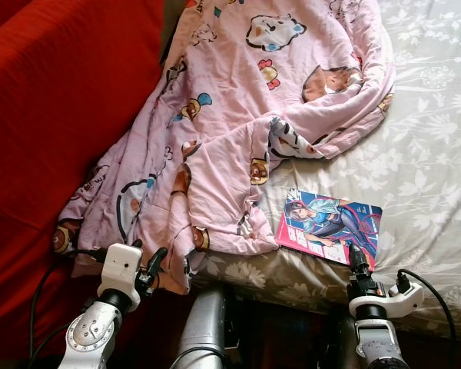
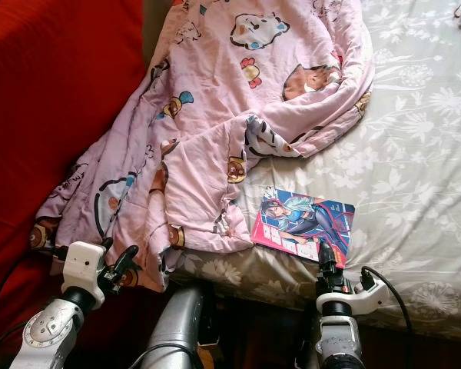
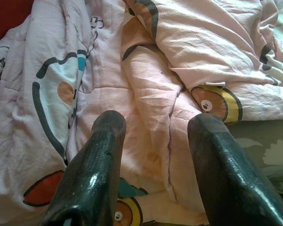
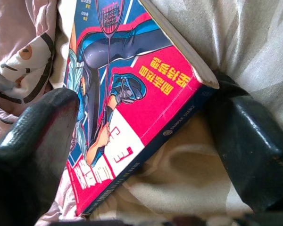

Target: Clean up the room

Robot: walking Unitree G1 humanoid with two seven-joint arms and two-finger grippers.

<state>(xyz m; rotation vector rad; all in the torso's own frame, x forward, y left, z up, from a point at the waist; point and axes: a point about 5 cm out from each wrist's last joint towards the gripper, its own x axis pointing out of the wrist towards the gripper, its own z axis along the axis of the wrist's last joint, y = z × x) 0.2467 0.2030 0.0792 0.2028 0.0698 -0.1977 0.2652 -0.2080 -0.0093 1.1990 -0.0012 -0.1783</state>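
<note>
Comic book with a bright pink and blue cover lies flat on the bed, near the front edge, just beside the lower hem of a rumpled pink blanket printed with cartoon animals. From my seat I see the blanket sprawled from the top of the bed down over its left side, where it hangs against a red cover.

My right gripper sits at the bed's edge, right at the near corner of the book. In the right wrist view its two black fingers stand wide apart with the book's spine corner lying between them; one finger presses into the floral sheet just beside the book's page edge. I cannot tell whether either finger actually touches the cover.

My left gripper is at the hanging lower part of the blanket. Its fingers are spread wide, pointing at the pink folds, with nothing held between them. The cloth lies close behind the fingertips, bunched in soft ridges.
</note>
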